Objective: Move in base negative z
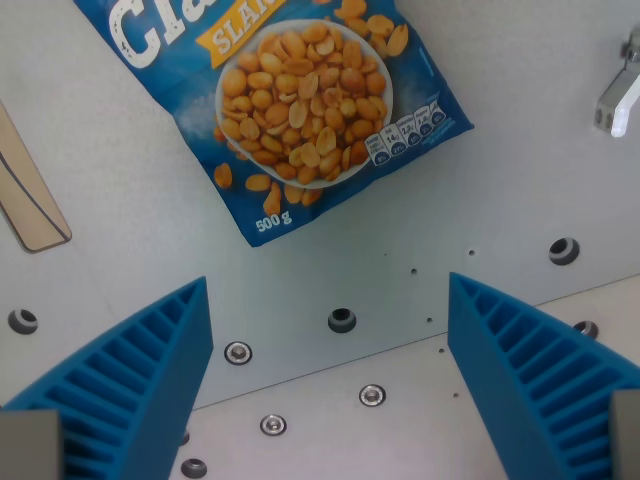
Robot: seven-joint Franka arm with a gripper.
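My gripper point(330, 300) is open and empty; its two blue ribbed fingers point(140, 375) stand wide apart at the bottom of the wrist view, above a pale grey metal table point(480, 180) with screw holes. A blue bag of salted peanuts point(290, 100), marked 500 g, lies flat on the table at the top centre, tilted, beyond the fingertips and not between them. The top of the bag is cut off by the frame.
A beige flat strip point(25, 195) lies at the wrist view's left edge. A grey metal bracket point(622, 95) shows at the upper right. Screws and holes point(342, 320) dot the table between the fingers, along a plate seam.
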